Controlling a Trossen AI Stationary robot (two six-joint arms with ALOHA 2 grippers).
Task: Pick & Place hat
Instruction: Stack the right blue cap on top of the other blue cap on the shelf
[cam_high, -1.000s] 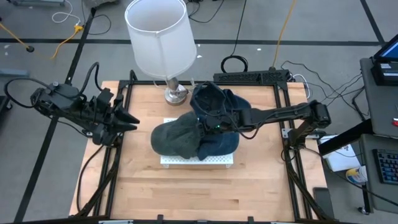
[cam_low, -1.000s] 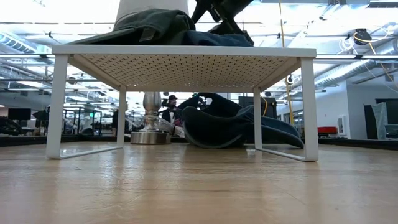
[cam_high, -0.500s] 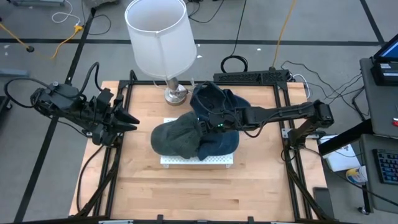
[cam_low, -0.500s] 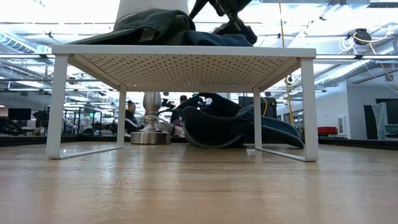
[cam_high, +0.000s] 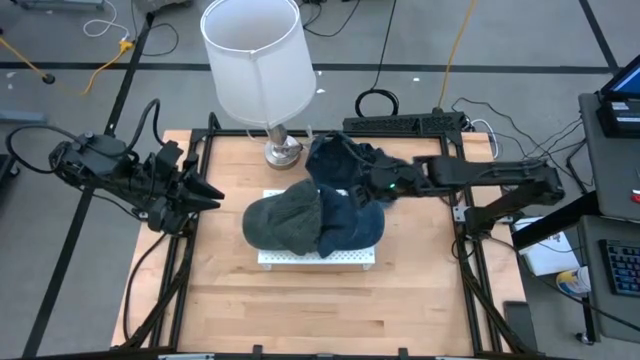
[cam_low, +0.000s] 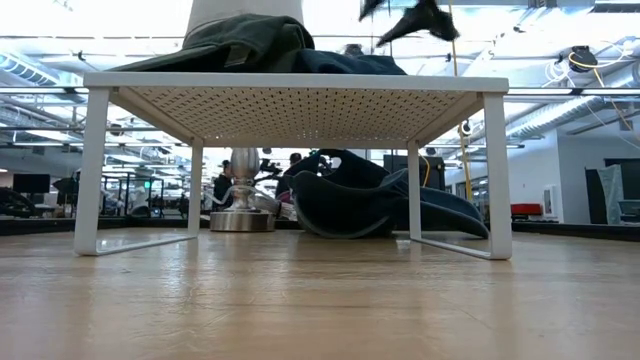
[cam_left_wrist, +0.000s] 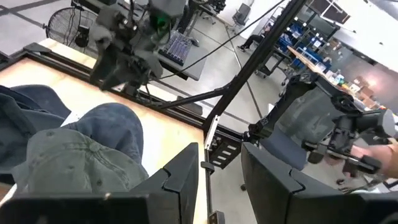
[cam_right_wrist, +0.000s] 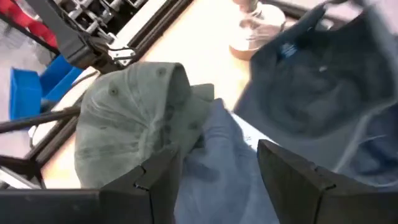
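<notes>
A pale wooden table (cam_high: 300, 300) stands on a grey floor (cam_high: 80, 330) strewn with black cables (cam_high: 380, 100); behind it, a bright, white-ceilinged workshop.

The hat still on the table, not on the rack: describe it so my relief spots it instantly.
Find the white lamp at the table's far edge. Right beside its metal base lies a dark blue hat, crumpled open on the wood, behind the white rack. The other two hats sit on top of the rack.
</notes>
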